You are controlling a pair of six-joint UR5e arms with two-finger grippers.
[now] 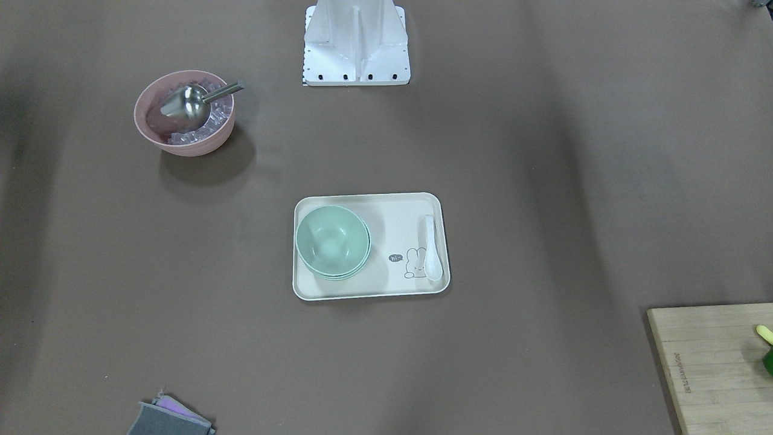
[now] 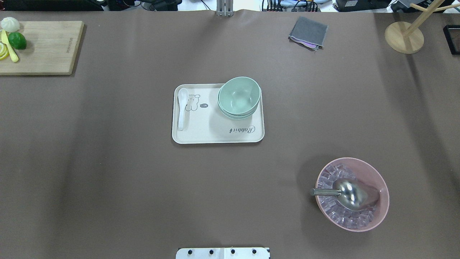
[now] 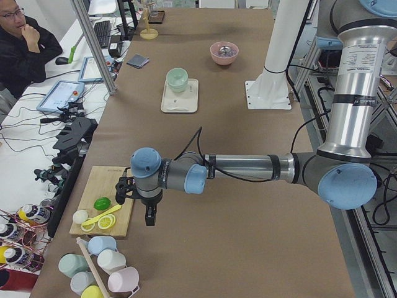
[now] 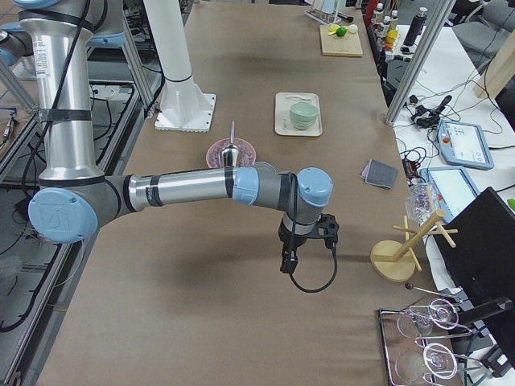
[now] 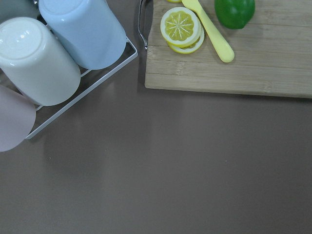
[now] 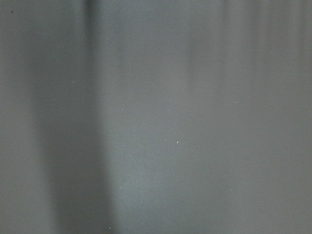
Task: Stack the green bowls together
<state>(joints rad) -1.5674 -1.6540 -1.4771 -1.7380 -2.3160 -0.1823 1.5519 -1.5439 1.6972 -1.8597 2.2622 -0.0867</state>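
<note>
Presently on the table (image 2: pixel 107 180):

1. Green bowls (image 2: pixel 239 97): nested one inside another in a single stack, upright, mouths up. The stack stands on the cream tray (image 2: pixel 215 135), in the tray corner that faces the far edge and the right end. The tray lies in the middle of the table.
2. White spoon (image 2: pixel 182 108): lies flat on the same tray along its left side, well apart from the stack.
3. Pink bowl (image 2: pixel 383 187): toward the near edge, right half of the table. It holds ice (image 2: pixel 334 172) and a metal scoop (image 2: pixel 350 194).
4. Cutting board (image 2: pixel 43 50): far left corner, bearing a lime (image 2: pixel 17 40) and lemon slices (image 5: pixel 181 28).
5. Grey cloth (image 2: pixel 308 32): by the far edge, right of centre.
6. Wooden stand (image 2: pixel 404 37): far right corner.
7. Left gripper (image 3: pixel 151 217): hangs pointing down at the left end of the table, beside the cutting board, with nothing in it. How wide its jaws stand cannot be told.
8. Right gripper (image 4: pixel 286 264): hangs pointing down over bare table at the right end, near the wooden stand, holding nothing. Its opening cannot be told either.
</note>
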